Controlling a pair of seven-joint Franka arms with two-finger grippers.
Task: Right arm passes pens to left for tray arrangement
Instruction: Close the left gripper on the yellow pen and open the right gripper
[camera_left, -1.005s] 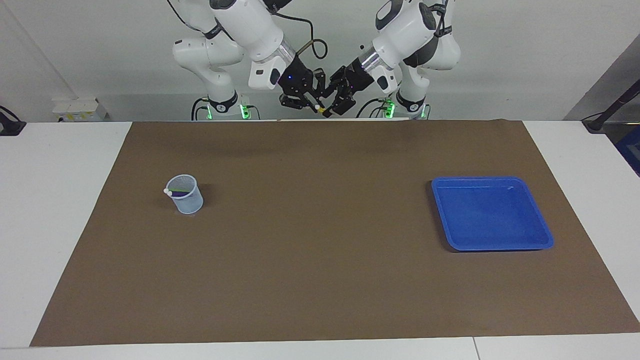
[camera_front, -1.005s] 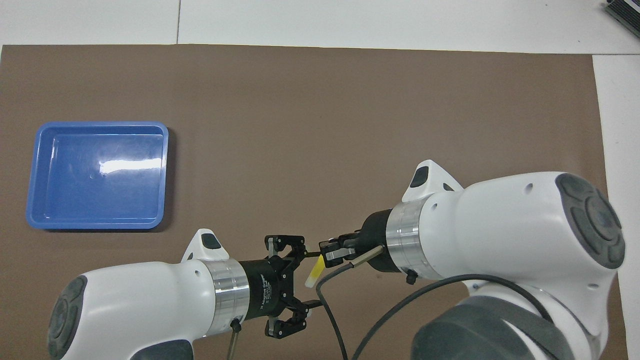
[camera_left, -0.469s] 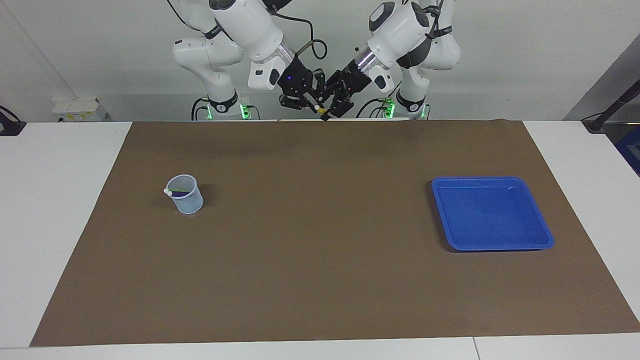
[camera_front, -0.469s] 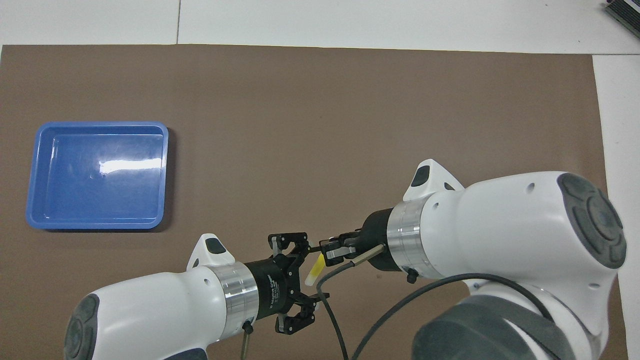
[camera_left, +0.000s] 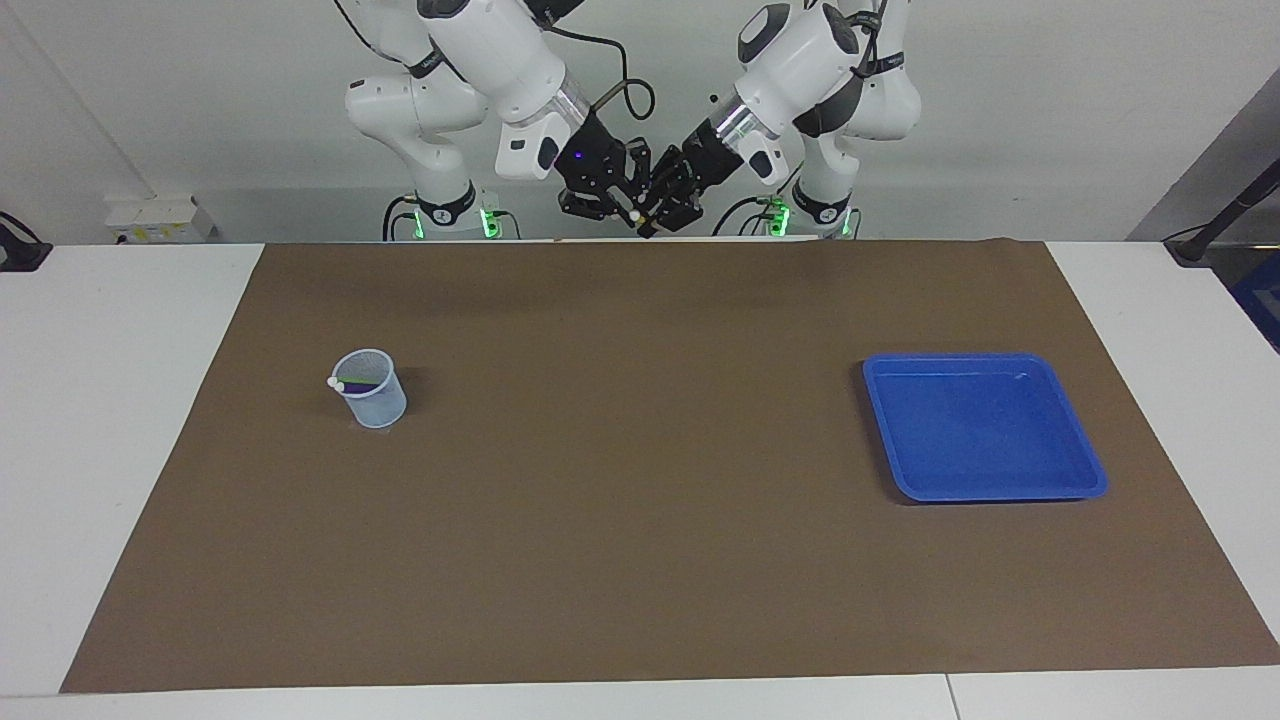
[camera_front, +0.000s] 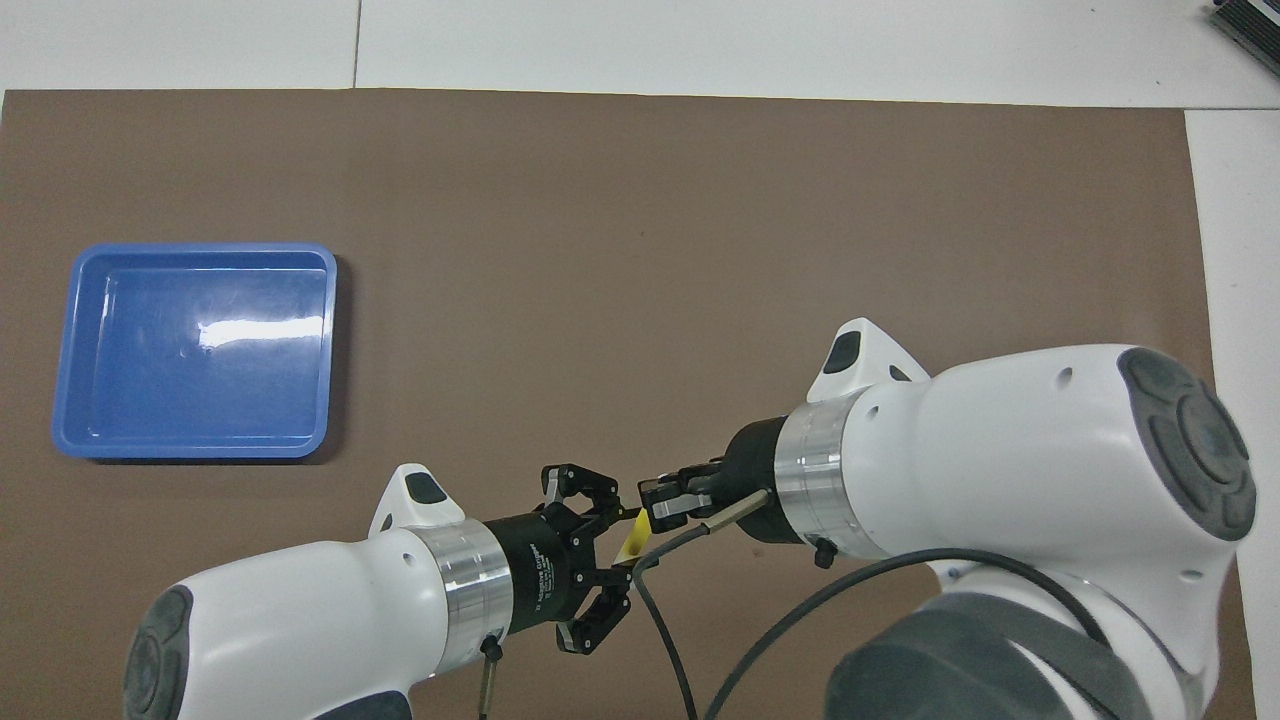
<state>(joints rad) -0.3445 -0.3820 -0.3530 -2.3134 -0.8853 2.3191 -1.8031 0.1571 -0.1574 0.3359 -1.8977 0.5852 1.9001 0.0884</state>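
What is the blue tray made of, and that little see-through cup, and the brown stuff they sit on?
The blue tray looks like glossy plastic: a bright glare shines off its floor. The mesh cup looks like fine pale-blue mesh, since you can see through its wall; metal or plastic, I cannot tell. The brown mat looks like dull paper or card: flat, no shine.

Bright blue tray (camera_left: 985, 428), yellow pen (camera_front: 634, 539), pale blue mesh cup (camera_left: 372, 391), brown mat (camera_left: 640, 480)

A pale-blue mesh cup (camera_left: 370, 389) stands on the brown mat (camera_left: 640, 500) covering the white table (camera_left: 120, 420).
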